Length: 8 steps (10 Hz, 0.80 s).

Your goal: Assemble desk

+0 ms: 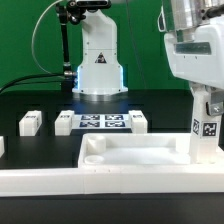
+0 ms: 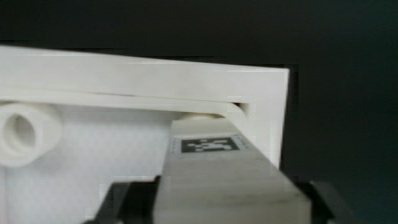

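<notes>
A leg (image 1: 208,128) is held upright, clamped in the end effector (image 1: 206,108); its long axis points down at the exterior view's right corner of the panel (image 1: 130,155).

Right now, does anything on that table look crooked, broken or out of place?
Nothing stands out. The gripper holds one leg upright at the desk panel's corner on the exterior view's right; the other legs sit tidily beside the marker board.

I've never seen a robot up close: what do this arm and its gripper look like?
The arm is glossy white with rounded casings, a metal top section and a grey bracket at the wrist. The gripper has dark fingers.
</notes>
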Available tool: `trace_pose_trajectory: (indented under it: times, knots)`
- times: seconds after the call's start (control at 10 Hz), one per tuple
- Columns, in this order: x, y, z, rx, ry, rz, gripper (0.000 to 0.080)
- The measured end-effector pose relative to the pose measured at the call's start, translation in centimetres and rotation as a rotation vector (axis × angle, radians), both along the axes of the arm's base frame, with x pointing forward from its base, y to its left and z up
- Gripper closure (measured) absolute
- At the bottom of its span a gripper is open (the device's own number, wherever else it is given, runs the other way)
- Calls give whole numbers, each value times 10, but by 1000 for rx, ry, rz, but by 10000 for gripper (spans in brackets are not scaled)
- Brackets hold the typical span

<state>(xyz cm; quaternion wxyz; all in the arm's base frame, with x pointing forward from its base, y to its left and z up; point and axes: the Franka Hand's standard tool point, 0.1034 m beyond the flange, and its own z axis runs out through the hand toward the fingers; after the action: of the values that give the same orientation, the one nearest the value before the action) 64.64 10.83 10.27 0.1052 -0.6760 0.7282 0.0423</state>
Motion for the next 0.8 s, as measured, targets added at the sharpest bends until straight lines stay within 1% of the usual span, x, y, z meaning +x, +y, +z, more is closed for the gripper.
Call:
trace_pose_trajectory:
  times: [0.3, 0.5, 0.6, 0.7, 0.8]
  knots:
    - [0, -1, 0, 27, 22, -176, 503]
    - [1, 0, 0, 32, 30, -234, 503]
    - [0, 1, -1, 44, 43, -293, 394]
    - [0, 1, -1, 42, 39, -272, 394]
    - [0, 1, -1, 42, 38, -269, 258]
